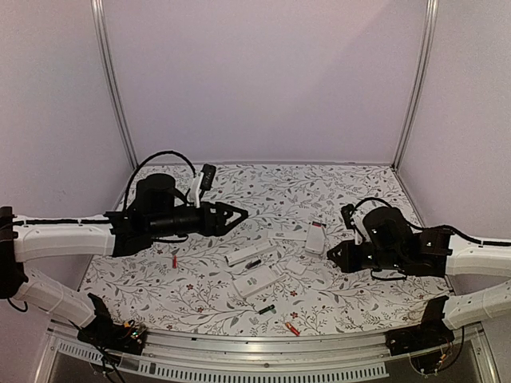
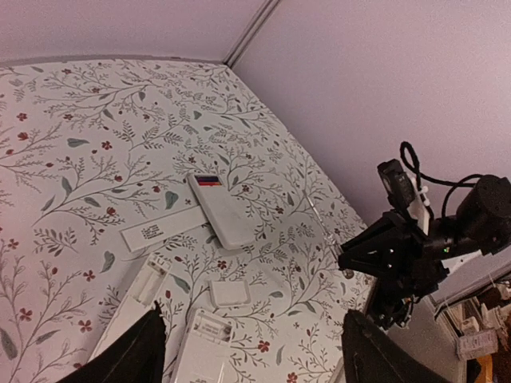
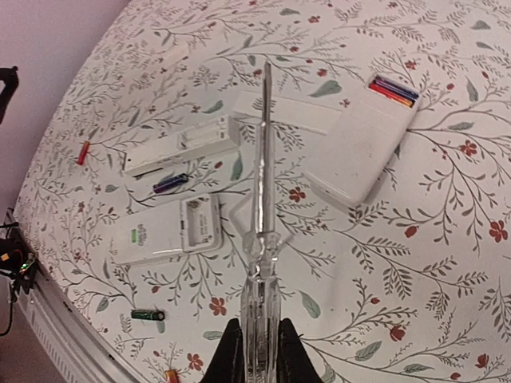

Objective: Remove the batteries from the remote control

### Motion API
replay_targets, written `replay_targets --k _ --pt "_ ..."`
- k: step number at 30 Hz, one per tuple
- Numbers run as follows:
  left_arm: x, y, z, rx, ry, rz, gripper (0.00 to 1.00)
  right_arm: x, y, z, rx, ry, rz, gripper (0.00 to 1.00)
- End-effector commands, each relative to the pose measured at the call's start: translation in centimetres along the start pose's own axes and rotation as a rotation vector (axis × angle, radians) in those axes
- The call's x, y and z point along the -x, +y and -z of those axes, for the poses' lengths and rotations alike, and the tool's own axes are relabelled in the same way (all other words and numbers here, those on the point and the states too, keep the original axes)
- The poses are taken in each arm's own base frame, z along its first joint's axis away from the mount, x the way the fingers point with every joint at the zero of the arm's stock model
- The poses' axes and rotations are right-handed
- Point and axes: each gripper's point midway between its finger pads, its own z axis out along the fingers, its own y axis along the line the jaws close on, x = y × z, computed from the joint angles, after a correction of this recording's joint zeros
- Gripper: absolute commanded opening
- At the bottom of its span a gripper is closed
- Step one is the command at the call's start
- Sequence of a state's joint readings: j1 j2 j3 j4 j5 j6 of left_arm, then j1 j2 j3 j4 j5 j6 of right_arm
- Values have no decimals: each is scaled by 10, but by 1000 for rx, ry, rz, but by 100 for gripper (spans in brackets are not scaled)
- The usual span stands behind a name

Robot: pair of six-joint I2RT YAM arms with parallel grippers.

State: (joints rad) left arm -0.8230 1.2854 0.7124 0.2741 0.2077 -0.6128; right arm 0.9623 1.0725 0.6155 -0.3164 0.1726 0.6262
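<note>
Top external: left claw (image 1: 239,214) hung over the table (image 1: 359,187), jaws spread wide, nothing in them. Right claw (image 1: 335,255) was pinched tight, pointing toward the far remote (image 1: 317,237). Three batteries lay loose on the table: red battery (image 1: 174,261) off left, black-and-green battery (image 1: 266,308) and orange-red battery (image 1: 292,328) near the front edge. A dark battery (image 1: 253,262) lay at the middle remote (image 1: 237,258), with the near remote (image 1: 259,281) just beside it. Left wrist: fingers (image 2: 136,351) stood wide apart above the remotes, and I couldn't make out a battery in this frame. A loose cover (image 2: 160,231) lay just beside the far remote. Right wrist: claw clamped on a clear stick (image 3: 262,199), which ran between the middle and far remotes in frame. The near remote's bay looked empty. The dark battery sat along the middle remote's edge, and I couldn't tell if it was seated in the bay or already out. Risks, my read: the stick was thin and long, so side load while prying could flex it or twist it in the grip. Nothing pinned the remotes, so a push would likely skate the middle one into its neighbour. A battery popped free could roll, and the two near the front edge had little margin before dropping off.
</note>
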Motion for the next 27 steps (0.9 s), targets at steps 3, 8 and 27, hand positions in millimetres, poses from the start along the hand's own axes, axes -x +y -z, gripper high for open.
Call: replay_targets --k 3,8,27 --pt "6 -82 0 -338 6 -39 77 49 80 52 423 -204 131 0" --pt "12 -115 6 -510 -7 -49 79 63 131 85 753 -202 191 0" --pt "10 -141 14 -663 -2 -84 49 49 184 80 1087 39 223 0"
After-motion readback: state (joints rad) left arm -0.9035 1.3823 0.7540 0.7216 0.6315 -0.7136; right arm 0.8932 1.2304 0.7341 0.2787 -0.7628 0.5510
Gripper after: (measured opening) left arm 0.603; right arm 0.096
